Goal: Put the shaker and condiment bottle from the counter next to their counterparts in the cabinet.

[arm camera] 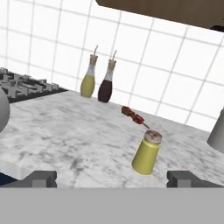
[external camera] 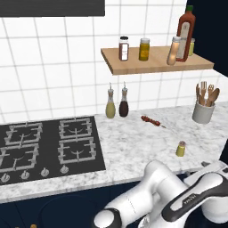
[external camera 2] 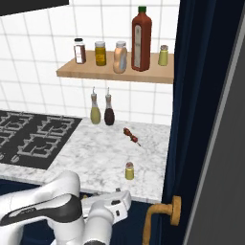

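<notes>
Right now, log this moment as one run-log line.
gripper: open, low by counter edge, facing shaker | shaker: upright on counter, untouched | condiment bottle: on shelf beside red-brown bottle

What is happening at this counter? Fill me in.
The white arm's open two-finger gripper is low at the marbled counter's edge, facing the tiny yellow-green shaker and holding nothing. The peach-orange condiment bottle already stands on the light-wood shelf beside the tall red-brown bottle.
</notes>
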Controlling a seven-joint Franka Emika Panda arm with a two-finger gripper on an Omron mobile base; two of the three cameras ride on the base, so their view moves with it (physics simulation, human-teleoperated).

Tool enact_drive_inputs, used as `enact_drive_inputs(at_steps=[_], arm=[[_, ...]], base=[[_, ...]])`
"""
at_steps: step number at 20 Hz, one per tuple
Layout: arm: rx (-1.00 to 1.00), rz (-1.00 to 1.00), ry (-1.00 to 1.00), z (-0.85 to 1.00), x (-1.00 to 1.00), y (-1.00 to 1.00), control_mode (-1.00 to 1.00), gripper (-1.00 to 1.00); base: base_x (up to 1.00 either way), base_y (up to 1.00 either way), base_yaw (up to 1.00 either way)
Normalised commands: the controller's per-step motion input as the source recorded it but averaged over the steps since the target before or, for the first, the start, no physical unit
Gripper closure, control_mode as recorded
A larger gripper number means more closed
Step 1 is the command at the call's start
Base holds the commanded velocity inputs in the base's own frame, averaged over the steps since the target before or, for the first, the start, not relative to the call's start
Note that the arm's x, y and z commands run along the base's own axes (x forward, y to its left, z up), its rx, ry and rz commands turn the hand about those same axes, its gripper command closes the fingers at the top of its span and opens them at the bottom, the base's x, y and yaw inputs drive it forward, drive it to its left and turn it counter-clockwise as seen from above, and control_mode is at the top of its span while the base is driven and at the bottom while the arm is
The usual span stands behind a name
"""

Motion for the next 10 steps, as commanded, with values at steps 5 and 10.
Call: enact_drive_inputs(at_steps=[5, 10], arm=[[0.01, -0.17, -0.07, -0.14, 0.17, 0.0, -1.0, -1.0], [0.01, -0.16, -0.12, -0.21, 0.18, 0.0, -1.0, -1.0]], base=[[0.0, 0.0, 0.0], [0.0, 0.0, 0.0]])
